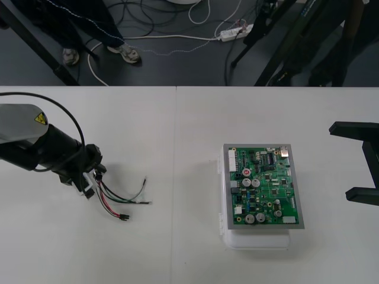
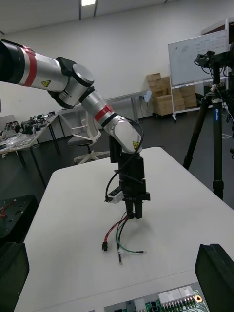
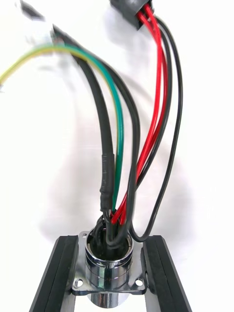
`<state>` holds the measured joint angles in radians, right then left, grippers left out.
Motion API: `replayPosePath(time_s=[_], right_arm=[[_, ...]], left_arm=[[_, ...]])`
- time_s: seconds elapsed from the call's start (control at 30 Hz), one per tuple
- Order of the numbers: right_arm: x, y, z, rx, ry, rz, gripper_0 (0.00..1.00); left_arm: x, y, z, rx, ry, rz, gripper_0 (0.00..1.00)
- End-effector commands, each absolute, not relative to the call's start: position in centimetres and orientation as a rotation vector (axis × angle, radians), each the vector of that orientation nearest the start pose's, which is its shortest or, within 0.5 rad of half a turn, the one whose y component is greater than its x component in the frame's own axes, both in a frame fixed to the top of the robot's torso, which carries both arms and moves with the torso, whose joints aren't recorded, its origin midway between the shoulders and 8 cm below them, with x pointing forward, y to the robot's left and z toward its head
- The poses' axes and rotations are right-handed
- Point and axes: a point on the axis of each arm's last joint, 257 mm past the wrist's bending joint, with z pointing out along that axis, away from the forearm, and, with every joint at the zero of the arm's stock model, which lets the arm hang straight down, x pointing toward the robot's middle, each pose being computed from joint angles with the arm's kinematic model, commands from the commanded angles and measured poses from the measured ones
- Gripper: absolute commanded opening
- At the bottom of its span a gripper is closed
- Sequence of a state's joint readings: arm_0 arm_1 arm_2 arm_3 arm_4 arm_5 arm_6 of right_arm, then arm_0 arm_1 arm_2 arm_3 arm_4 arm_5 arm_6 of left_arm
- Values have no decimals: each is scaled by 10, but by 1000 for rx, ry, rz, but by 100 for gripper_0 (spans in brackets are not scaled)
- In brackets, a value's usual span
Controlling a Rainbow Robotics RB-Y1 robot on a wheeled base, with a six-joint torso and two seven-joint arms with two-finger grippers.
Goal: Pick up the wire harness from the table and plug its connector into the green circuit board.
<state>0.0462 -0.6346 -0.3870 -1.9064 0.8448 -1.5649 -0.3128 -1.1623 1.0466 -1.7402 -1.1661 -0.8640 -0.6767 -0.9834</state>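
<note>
Left side of tabletop: left end effector low over the surface, arm entering from the left edge. It was closed narrow on the harness, holding the socket end. From the left wrist camera, the round metal socket with its flange sat clamped between the two black fingers, one pressed to each side.

Wires ran out of the socket, away from the end effector: red, black and one green. From the front they fanned out to the right of the end effector across the tabletop. The small black plug ended the red and black pair, at the near end of the fan. It appeared to rest on the tabletop, not in the board. The green wire's free end lay a little farther and to the right of the plug.

Centre-right: green circuit board flat on its white base, well apart from the harness, nothing touching it.

Right edge: right end effector to the right of the board, spread wide, nothing between its fingers.
</note>
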Motion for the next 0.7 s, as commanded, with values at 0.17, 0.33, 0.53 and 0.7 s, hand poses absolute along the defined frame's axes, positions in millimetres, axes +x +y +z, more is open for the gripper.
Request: replayPosePath(time_s=[0.17,0.33,0.53,0.7], right_arm=[[275,-182,-35,-1231,1105,1016,100],[275,-182,-35,-1231,1105,1016,100],[275,-182,-35,-1231,1105,1016,100],[275,-182,-35,-1231,1105,1016,100]], left_arm=[[467,264,-270,-3435,-1088,37,0],[455,261,-237,-3399,-1258,202,0],[438,256,-205,-3344,-1431,378,0],[427,248,-179,-3296,-1545,510,0]])
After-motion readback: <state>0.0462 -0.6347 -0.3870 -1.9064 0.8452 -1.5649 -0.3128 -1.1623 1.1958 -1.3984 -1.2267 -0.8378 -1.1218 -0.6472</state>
